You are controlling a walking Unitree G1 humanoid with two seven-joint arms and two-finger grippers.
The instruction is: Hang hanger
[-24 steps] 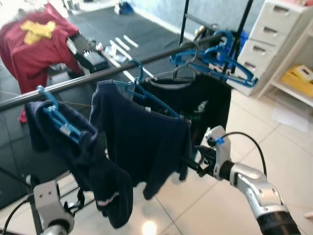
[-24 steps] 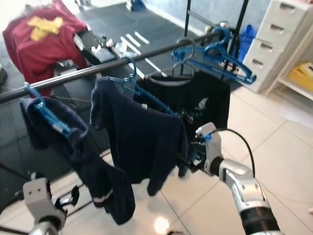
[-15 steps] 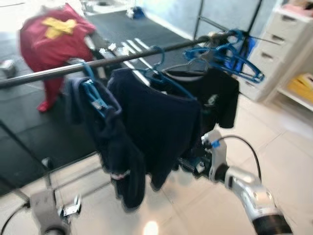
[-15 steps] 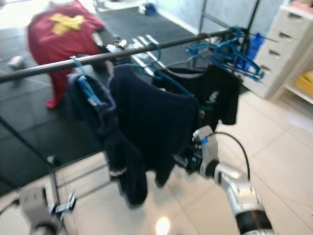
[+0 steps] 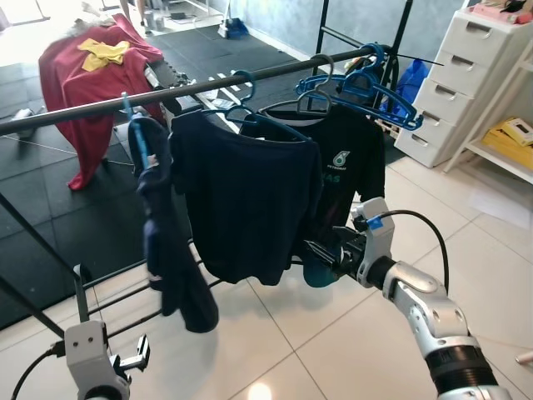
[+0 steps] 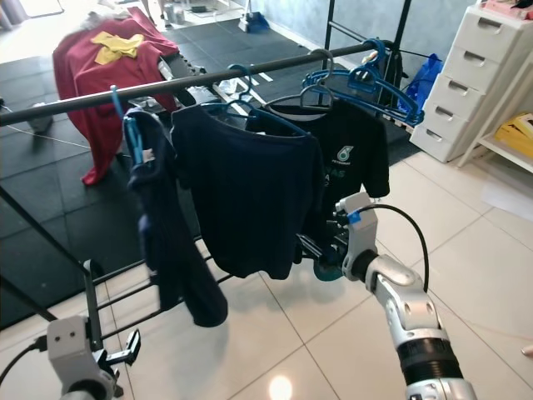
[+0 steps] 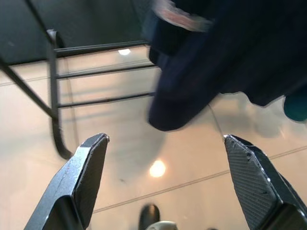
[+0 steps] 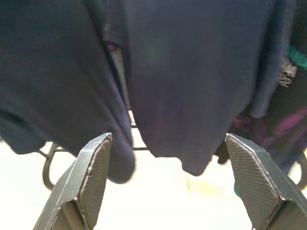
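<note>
Hovering low over the pale glossy floor tiles (image 5: 350,350), nearest the camera and well below the long dark metal clothes rail (image 5: 75,112): left gripper (image 7: 165,179), fingers spread wide apart, nothing between them. Reaching in from the right, under the rail at hem height of the clothes: right gripper (image 8: 168,179), fingers likewise splayed and empty, just in front of hanging dark cloth. Hanging from the rail's middle on a blue plastic hanger (image 5: 237,104): a navy short-sleeved T-shirt (image 5: 241,200), hook over the bar, shirt spread flat and facing the camera. Left of it on the same rail, bunched on another blue hanger (image 5: 135,137): a dark navy garment (image 5: 166,250) drooping toward the floor. Right of the navy shirt: a black T-shirt with a small green logo (image 5: 350,158), then a cluster of empty blue hangers (image 5: 366,87) at the rail's far end. Beyond the rail: a red cloth with a yellow patch (image 5: 87,71) draped over something on dark matting, and to the right a white plastic drawer unit (image 5: 462,75).
</note>
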